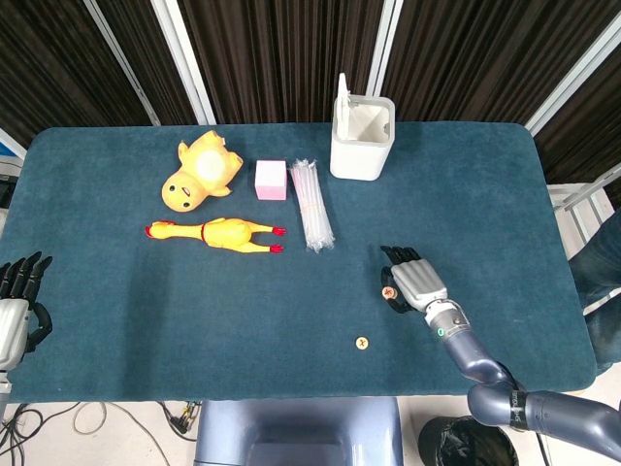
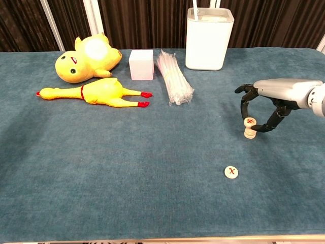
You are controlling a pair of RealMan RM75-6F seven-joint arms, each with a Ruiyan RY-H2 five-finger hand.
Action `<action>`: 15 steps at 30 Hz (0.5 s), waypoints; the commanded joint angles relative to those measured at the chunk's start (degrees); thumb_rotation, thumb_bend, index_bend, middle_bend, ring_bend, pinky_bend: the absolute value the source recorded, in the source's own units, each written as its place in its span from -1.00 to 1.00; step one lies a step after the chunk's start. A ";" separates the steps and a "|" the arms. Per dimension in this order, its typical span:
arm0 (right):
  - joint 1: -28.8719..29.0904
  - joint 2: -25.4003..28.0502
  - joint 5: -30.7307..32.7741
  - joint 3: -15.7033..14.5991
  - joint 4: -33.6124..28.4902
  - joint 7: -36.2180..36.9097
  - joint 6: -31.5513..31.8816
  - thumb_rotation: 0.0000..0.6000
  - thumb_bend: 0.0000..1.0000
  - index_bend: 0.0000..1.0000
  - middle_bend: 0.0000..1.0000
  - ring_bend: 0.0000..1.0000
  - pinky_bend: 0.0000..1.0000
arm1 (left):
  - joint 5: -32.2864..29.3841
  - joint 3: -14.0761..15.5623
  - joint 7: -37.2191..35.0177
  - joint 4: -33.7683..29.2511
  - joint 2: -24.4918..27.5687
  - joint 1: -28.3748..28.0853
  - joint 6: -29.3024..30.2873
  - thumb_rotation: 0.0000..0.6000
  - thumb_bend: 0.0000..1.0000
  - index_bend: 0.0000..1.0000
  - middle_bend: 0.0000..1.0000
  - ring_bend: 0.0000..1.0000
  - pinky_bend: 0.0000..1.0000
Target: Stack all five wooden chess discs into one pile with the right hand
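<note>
Right of table centre: small pile of wooden discs, top disc tilted, pinched between right hand fingertips, just above pile. Lone disc lies apart, nearer front edge. Left hand at far left table edge, fingers spread, holding nothing. Behind: straw bundle, white bin, pink cube, rubber chicken, yellow duck.

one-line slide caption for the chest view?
Right hand lowers a disc onto the pile; one loose disc remains nearer the camera.
</note>
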 commanded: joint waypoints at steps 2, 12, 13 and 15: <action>-0.17 -0.44 -0.39 -0.14 0.85 0.64 -0.19 1.00 -0.17 0.02 -1.00 -1.00 -0.83 | 0.09 0.02 -0.14 -0.07 0.06 0.02 0.04 1.00 0.65 -0.85 -1.00 -1.00 -0.89; -0.38 -0.68 -0.82 -0.39 1.78 1.31 -0.50 1.00 -0.17 0.02 -1.00 -1.00 -0.83 | 0.01 -0.01 0.14 -0.05 -0.03 0.02 0.06 1.00 0.65 -0.85 -1.00 -1.00 -0.89; -0.39 -0.68 -0.86 -0.36 1.80 1.35 -0.47 1.00 -0.17 0.02 -1.00 -1.00 -0.83 | 0.03 0.00 0.07 -0.06 -0.01 0.03 0.06 1.00 0.65 -0.85 -1.00 -1.00 -0.89; -0.38 -0.61 -0.90 -0.34 1.81 1.38 -0.52 1.00 -0.17 0.02 -1.00 -1.00 -0.83 | 0.06 0.00 -0.02 -0.07 0.03 0.03 0.06 1.00 0.65 -0.85 -1.00 -1.00 -0.89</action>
